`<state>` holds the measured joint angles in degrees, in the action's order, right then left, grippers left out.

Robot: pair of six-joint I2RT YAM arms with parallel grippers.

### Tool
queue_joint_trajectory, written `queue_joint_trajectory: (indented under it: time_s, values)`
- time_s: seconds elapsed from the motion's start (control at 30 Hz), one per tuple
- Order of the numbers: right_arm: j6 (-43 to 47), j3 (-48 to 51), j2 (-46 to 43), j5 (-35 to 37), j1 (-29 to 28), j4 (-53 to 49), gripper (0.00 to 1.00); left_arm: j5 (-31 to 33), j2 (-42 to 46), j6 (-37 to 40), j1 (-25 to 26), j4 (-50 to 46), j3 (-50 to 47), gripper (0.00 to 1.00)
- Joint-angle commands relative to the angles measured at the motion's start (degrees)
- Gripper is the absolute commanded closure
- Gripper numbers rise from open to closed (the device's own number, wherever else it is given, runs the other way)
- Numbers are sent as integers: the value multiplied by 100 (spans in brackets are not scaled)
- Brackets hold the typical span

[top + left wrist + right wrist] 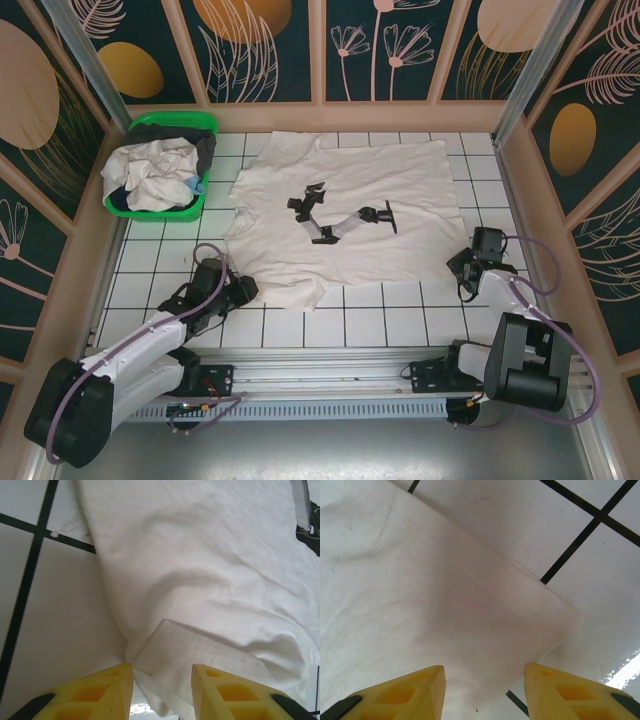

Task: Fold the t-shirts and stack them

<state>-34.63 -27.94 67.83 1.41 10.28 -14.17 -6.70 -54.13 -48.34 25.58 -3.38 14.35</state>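
Printed t-shirt [400, 180] lies spread on the tiled worktop [380, 325]. The left hand [162, 672], fingers parted and holding nothing, sits over its rumpled near-left corner. The right hand [485, 672], likewise parted, sits over its right corner. Crumpled shirts [150, 178] fill the green basket [172, 124].

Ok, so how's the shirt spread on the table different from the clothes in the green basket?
The shirt lies spread nearly flat on the table; the clothes are crumpled in a heap in the basket. The shirt shows a black angular print; the clothes show none, though some dark fabric is mixed in. Both are mostly off-white and not yet folded.
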Motion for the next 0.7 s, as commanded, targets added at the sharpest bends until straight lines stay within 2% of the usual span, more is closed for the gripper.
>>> queue_joint_trajectory:
  time_s: [0.0, 0.2, 0.3, 0.4, 0.63, 0.67]
  values:
    - [140, 87, 33, -2, 79, 198, 54, -156, -119, -252, 27, 202, -111, 65]
    - [148, 129, 21, -27, 104, 222, 54, -332, -190, -323, 45, 292, -259, 73]
    - [150, 131, 11, -27, 111, 237, 54, -270, -101, -244, 52, 89, -200, 83]
    - [160, 131, 17, -29, 106, 231, 55, -124, -54, -138, 47, -150, -24, 99]
    - [209, 118, -76, -27, 108, 141, 55, 136, -153, 0, 46, -396, 289, 99]
    - [212, 124, -87, -27, 115, 131, 54, 151, -212, 6, 46, -392, 309, 87]
